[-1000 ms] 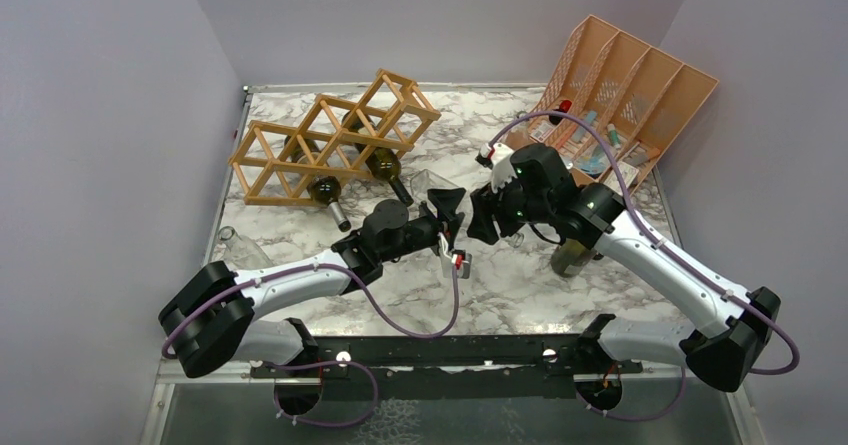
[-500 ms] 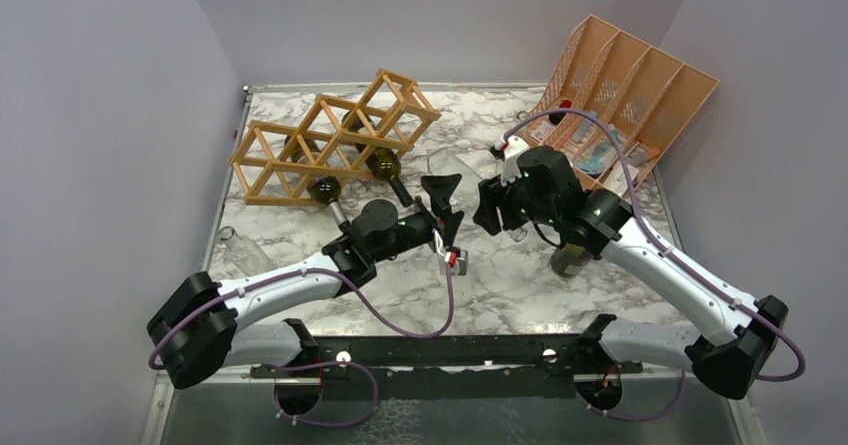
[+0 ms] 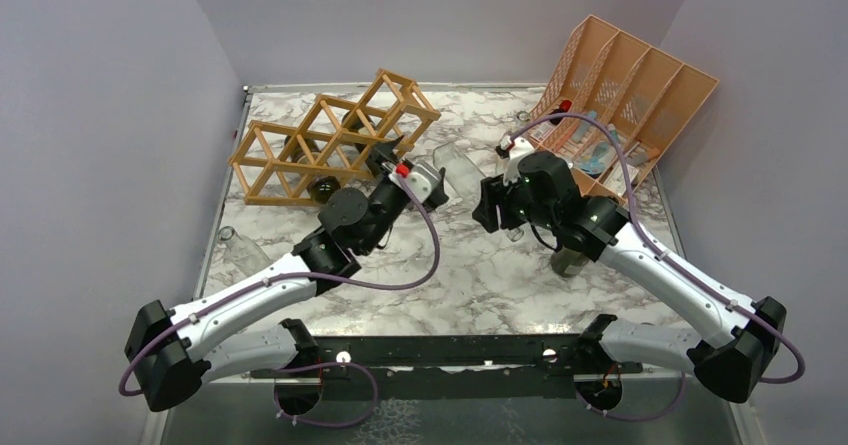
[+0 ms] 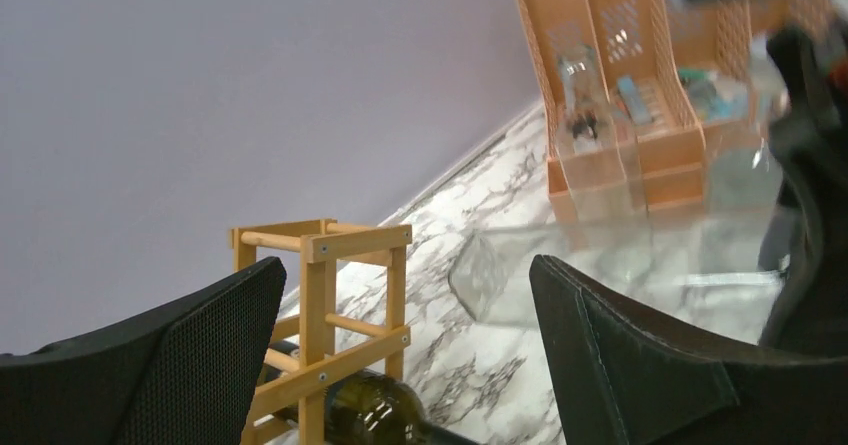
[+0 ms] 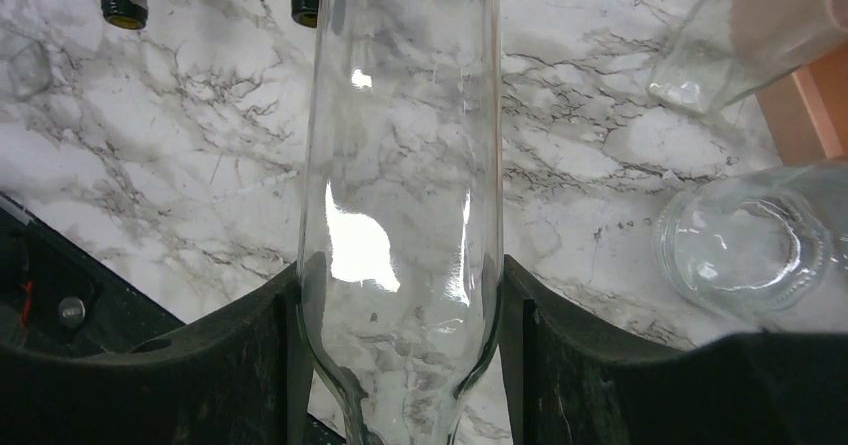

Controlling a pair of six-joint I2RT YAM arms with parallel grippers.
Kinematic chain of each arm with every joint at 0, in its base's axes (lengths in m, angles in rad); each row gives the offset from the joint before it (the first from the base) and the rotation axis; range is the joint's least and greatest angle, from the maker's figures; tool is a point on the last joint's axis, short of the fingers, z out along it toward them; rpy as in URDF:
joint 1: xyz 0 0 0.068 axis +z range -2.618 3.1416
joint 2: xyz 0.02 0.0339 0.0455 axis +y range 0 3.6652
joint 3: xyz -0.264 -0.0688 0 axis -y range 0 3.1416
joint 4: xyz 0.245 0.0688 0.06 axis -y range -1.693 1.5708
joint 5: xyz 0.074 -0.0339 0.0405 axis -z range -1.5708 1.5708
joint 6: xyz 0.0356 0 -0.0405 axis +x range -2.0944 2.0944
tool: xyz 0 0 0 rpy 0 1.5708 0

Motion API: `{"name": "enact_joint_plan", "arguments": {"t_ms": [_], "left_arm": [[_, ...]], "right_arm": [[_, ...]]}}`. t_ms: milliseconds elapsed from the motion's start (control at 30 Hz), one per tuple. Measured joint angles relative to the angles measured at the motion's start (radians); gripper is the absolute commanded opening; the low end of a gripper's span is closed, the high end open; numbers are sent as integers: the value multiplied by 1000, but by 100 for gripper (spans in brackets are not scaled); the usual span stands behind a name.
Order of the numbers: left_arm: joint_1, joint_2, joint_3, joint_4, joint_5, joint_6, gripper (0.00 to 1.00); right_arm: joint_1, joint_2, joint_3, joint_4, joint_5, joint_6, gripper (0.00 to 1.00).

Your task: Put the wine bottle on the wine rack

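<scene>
A clear glass wine bottle (image 5: 400,165) is pinched near its shoulder by my right gripper (image 5: 400,365), and its body points towards the wine rack. From above, the bottle (image 3: 455,173) hangs over the table's middle in the right gripper (image 3: 490,208). The wine rack (image 3: 300,150), a tan wooden lattice, stands at the back left with dark green bottles (image 3: 325,187) in its lower cells. My left gripper (image 3: 388,155) is open at the rack's right end with nothing between its fingers. In the left wrist view the left gripper (image 4: 400,355) frames the rack's end (image 4: 320,255) and a green bottle (image 4: 370,410).
A peach slotted organizer (image 3: 630,85) with small items fills the back right corner. A clear bottle (image 3: 240,250) lies at the table's left edge. A dark bottle (image 3: 570,260) stands under the right arm. Clear glassware (image 5: 745,245) sits beside the held bottle.
My left gripper has opened and swung from the table's middle, beside the clear bottle, back-left to the rack's right end. The right gripper still holds the bottle, shifted slightly back.
</scene>
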Motion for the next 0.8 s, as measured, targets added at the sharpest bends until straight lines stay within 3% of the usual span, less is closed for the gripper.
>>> {"name": "enact_joint_plan", "arguments": {"t_ms": [167,200,433,800], "left_arm": [[0,-1,198,-231,-173,-238,99],[1,31,370,-382,-294,-365,99],[5,18,481,-529,-356,-455,99],[5,-99,490,-640,-359,-470,97]], "right_arm": [[0,16,-18,50,-109,-21,1],[0,42,-18,109,-202,-34,1],[36,153,-15,231,-272,-12,1],[142,417,93,391,-268,75,1]]}}
